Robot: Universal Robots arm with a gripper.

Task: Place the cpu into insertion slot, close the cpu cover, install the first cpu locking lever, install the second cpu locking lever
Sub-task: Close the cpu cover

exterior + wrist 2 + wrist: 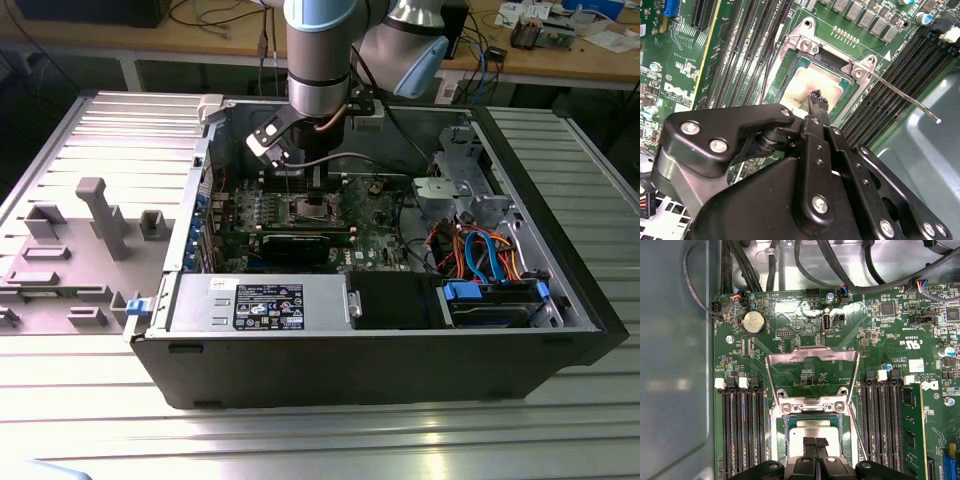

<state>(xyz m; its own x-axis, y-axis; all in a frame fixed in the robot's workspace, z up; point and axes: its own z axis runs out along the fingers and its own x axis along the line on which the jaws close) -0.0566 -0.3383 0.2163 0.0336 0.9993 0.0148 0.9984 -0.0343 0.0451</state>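
CPU (812, 427) lies flat in the insertion slot (812, 408) with its pale metal lid facing up. The pincer (815, 441) hangs right over it, its two black fingers pressed together with nothing visible between them. Whether the tips touch the lid or hover just above it I cannot tell. The chip looks light, thin and stiff. Its smooth lid would likely be slippery under flat pads, and the contacts beneath are probably delicate. I judge its side edges the safe place to hold, with no sideways push while it sits in the socket. Just beyond the slot, the cpu cover (812, 355) stands tilted up on its hinge, and the green board (812, 377) shows through its square cut-out. It seems a light, rigid piece of sheet metal that should swing freely, best pushed at the bar farthest from the hinge. A locking lever (900, 92), a thin wire rod, juts up and away from a corner of the slot. It is likely springy, with its far end the natural hold. Long black memory slots (740, 430) flank the socket. In the exterior view the open computer case (350, 370) rests on the ribbed desk (320, 440).
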